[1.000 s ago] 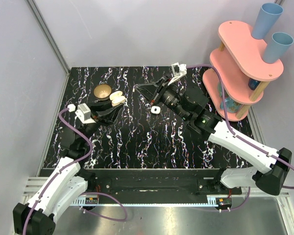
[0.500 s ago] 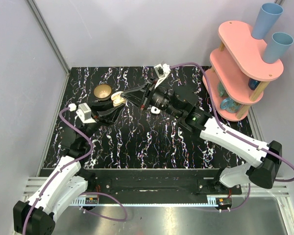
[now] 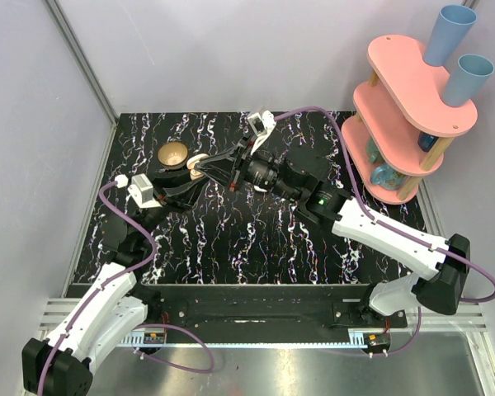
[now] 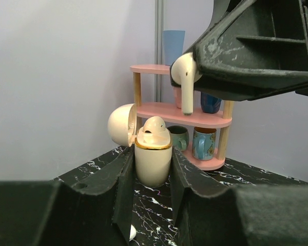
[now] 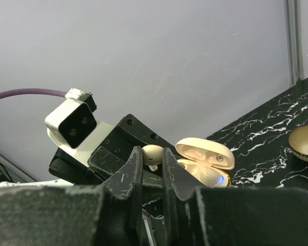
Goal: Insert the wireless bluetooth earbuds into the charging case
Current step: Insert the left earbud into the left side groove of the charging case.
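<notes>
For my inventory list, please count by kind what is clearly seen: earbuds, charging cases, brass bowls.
Earbuds: 2
Charging case: 1
Brass bowl: 1
Total: 4
A white speck at the left wrist view's bottom edge is too unclear to count.

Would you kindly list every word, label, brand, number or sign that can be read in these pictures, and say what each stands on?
No text is legible in any view.
charging case: a tiny dark mark inside the open lid, too small to read.
mugs on the pink shelf: blurred coloured patterns, no readable letters.
earbud: plain, no marking visible.
</notes>
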You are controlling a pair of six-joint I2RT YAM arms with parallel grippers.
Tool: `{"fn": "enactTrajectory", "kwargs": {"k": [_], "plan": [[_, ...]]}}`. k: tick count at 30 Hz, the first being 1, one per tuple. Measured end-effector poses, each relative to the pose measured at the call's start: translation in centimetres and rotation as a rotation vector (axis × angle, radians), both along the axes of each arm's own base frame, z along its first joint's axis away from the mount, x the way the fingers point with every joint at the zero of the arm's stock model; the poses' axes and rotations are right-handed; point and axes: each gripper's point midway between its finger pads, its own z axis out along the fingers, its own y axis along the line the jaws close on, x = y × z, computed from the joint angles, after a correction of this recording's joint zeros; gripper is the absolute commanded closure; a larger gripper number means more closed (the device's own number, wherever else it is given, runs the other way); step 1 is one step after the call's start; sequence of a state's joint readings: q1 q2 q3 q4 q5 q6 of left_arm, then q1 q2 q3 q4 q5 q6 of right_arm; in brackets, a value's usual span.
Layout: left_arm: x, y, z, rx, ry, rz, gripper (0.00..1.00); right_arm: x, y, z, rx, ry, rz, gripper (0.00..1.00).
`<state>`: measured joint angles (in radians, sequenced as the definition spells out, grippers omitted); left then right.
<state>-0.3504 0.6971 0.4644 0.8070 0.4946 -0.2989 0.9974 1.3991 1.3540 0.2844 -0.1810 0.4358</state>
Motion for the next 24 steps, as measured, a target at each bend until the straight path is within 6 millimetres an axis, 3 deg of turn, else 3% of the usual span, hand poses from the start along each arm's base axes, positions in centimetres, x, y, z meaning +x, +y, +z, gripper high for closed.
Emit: {"fn": "enactTrajectory", "kwargs": {"k": [9,24], "plan": [[-0.1,0.0,0.1,-0.004,0.001,-0.004,1.0,1.3,0.6,-1.8,-0.055,0.026,-0.068,1.0],[-0.5,0.1,0.4,-0.008,-0.007,-0.002,1.0,1.9,0.7,-2.0,-0.054,0.037,-0.098,1.0]]}}
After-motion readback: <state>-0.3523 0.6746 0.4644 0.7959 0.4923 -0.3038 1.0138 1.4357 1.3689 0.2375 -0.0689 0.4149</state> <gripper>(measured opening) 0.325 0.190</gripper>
